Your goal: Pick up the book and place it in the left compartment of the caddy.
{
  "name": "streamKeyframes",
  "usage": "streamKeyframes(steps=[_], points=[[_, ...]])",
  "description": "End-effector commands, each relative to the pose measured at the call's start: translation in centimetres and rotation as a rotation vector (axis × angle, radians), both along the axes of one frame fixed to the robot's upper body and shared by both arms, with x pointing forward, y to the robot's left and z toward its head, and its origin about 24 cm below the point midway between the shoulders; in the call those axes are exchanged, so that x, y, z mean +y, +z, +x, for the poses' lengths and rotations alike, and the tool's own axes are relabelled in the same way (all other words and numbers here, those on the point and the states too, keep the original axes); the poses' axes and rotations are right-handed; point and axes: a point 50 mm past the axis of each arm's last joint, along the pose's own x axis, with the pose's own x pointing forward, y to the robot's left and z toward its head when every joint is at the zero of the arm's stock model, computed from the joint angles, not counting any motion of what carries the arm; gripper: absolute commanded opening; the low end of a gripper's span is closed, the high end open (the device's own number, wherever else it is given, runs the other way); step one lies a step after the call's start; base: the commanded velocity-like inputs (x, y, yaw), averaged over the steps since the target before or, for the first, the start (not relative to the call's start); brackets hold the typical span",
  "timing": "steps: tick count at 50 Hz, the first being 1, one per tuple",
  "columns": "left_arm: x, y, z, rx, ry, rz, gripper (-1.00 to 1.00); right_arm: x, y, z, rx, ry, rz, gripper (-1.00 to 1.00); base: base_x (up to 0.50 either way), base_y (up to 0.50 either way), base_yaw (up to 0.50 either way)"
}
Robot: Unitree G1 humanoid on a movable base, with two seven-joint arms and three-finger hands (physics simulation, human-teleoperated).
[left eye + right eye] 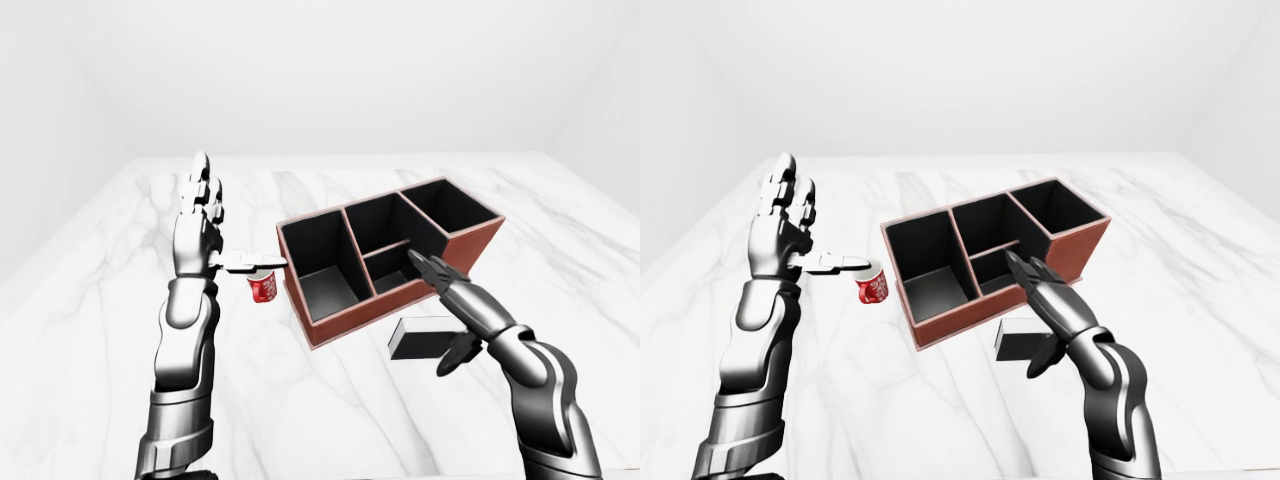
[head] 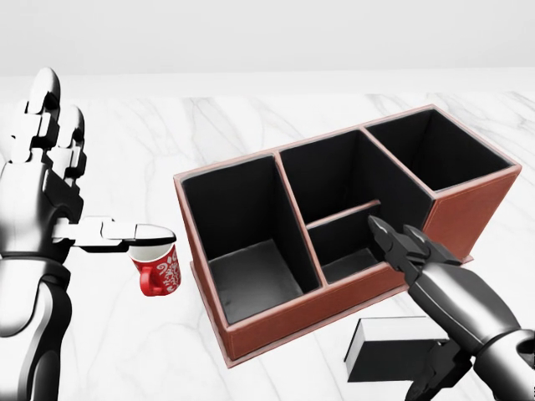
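Place: a bare simulated room, no particular trade.
Evidence: plain white walls (image 1: 330, 70); one white marble table (image 1: 330, 400) filling the view.

Caddy (image 1: 395, 262) on marble, book (image 1: 425, 338) beside it — right hand (image 1: 450, 290) open above

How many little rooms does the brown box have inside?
4 in the caddy: a big one at the head view's left, two small ones in the middle, one at the right.
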Motion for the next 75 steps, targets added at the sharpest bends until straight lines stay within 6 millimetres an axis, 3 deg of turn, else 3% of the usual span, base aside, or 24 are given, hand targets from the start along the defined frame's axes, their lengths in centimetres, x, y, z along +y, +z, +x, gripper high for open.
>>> streamKeyframes(steps=[1, 9, 30, 57, 75], points=[[0.0, -0.3, -0.1, 0.011, 0.001, -0.005, 1.00, -0.4, -0.9, -0.5, 0.020, -0.062, -0.094, 1.00, 0.00, 0.00, 0.00], [0.3, -0.4, -0.2, 0.014, 0.005, -0.015, 1.00, -0.2, -1.2, -0.1, -0.055, -0.128, -0.233, 1.00, 0.00, 0.00, 0.00], [0.4, -0.8, -0.2, 0.026, 0.006, -0.027, 1.00, 1.0, -3.4, 0.3, -0.031, -0.115, -0.431, 1.00, 0.00, 0.00, 0.00], [0.2, -1.3, -0.3, 0.046, 0.006, -0.030, 1.00, -0.2, -6.1, -0.2, 0.098, -0.113, -0.579, 1.00, 0.00, 0.00, 0.00], [0.3, -1.7, -0.2, 0.062, 0.008, -0.036, 1.00, 1.0, -6.6, 1.3, 0.120, -0.061, -0.608, 1.00, 0.00, 0.00, 0.00]])
